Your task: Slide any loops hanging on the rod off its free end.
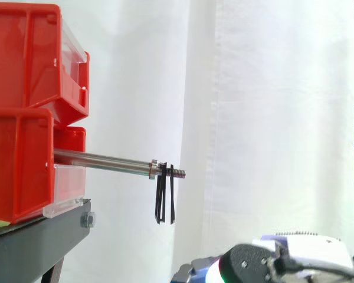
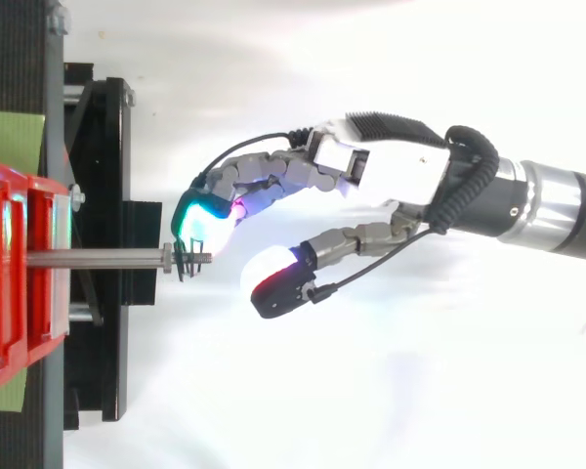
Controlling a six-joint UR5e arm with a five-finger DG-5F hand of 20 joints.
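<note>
A metal rod (image 1: 106, 161) sticks out level from between the red bins (image 1: 23, 112), with its threaded free end pointing right. Two thin black loops (image 1: 164, 197) hang side by side close to that end, just past a small collar; from above the loops (image 2: 186, 262) appear as a dark tangle on the rod (image 2: 98, 259). My hand (image 2: 391, 176) reaches in from the right with relaxed fingers (image 2: 207, 213) beside the rod's tip and the thumb (image 2: 278, 280) spread apart from them. It is open and holds nothing. In the side view the hand (image 1: 253, 262) sits well below the rod.
The bins stand on a black stand (image 1: 41, 233) at the left. A white curtain hangs behind. The space right of the rod's free end is open apart from my arm (image 2: 537, 205).
</note>
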